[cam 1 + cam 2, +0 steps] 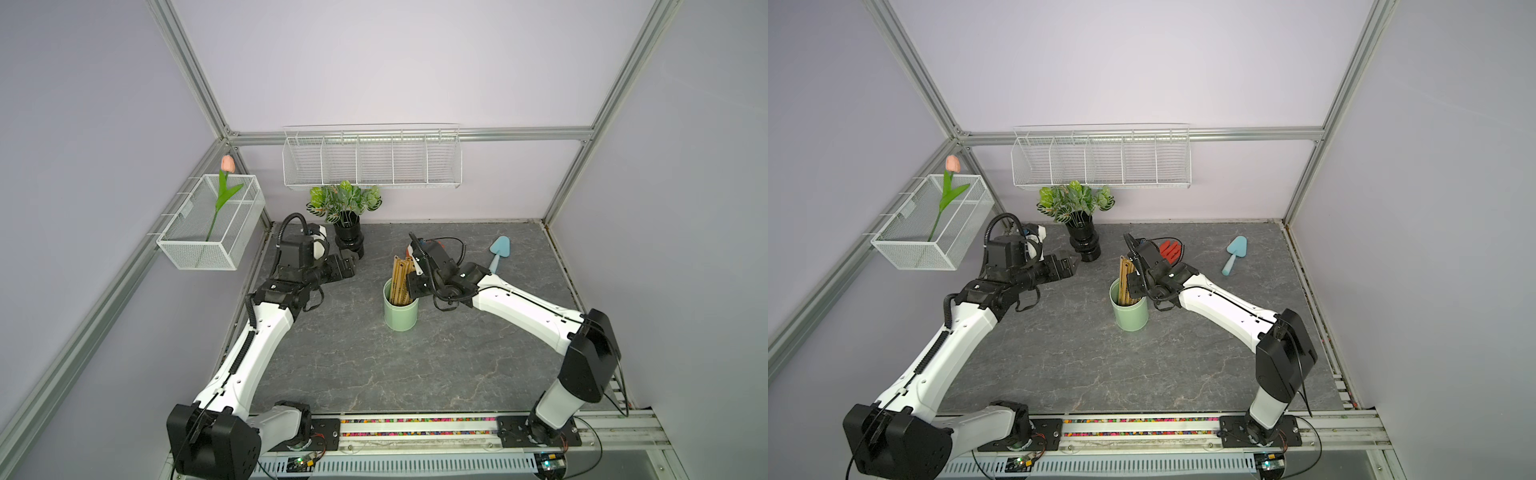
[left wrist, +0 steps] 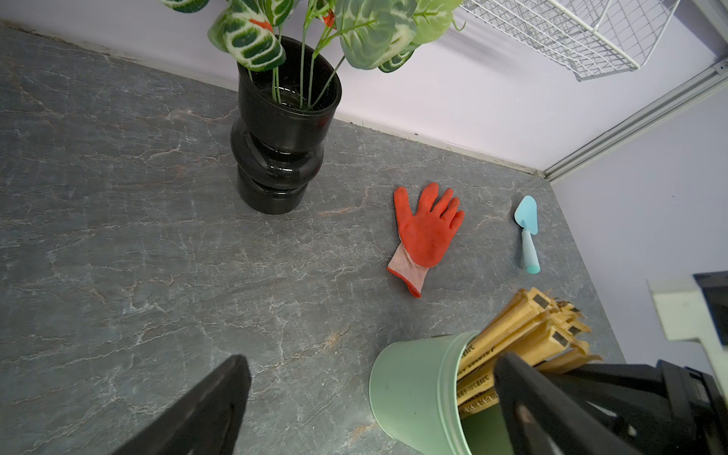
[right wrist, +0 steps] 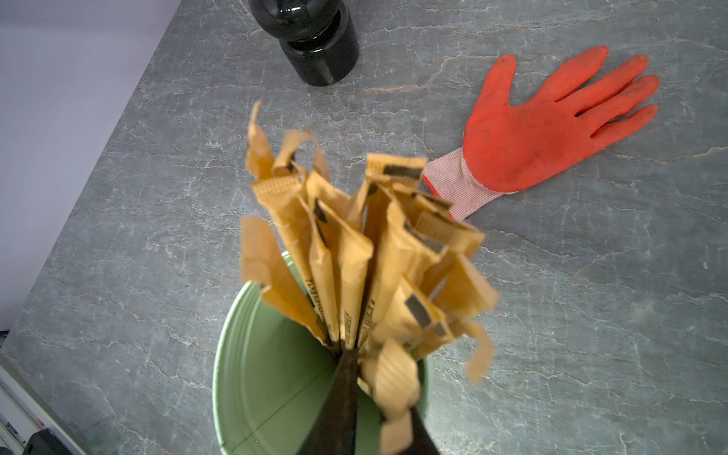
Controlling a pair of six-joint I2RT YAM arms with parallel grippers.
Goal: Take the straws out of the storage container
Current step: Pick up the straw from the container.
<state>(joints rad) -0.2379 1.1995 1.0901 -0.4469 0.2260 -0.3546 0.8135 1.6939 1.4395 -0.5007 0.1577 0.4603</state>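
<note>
The storage container [image 1: 400, 315] [image 1: 1129, 316] is a pale mint-green cup standing upright mid-table. A bundle of tan paper-wrapped straws [image 1: 400, 277] [image 1: 1124, 277] sticks up out of it, leaning back. My right gripper [image 1: 411, 291] [image 1: 1134, 291] reaches in at the cup's mouth from the right. In the right wrist view its black fingers [image 3: 346, 394] pinch the straws [image 3: 354, 244] just above the cup's rim [image 3: 236, 354]. My left gripper [image 1: 348, 261] [image 1: 1073, 264] hangs open beside the black vase, left of the cup [image 2: 413, 390], holding nothing.
A black vase with a leafy plant [image 1: 349, 239] [image 2: 281, 149] stands at the back. A red glove [image 1: 1170, 251] [image 3: 543, 130] lies behind the cup and a blue trowel [image 1: 498, 253] [image 2: 528, 232] at the back right. White wire baskets [image 1: 372, 162] and a mesh basket with a tulip [image 1: 212, 226] hang on the walls.
</note>
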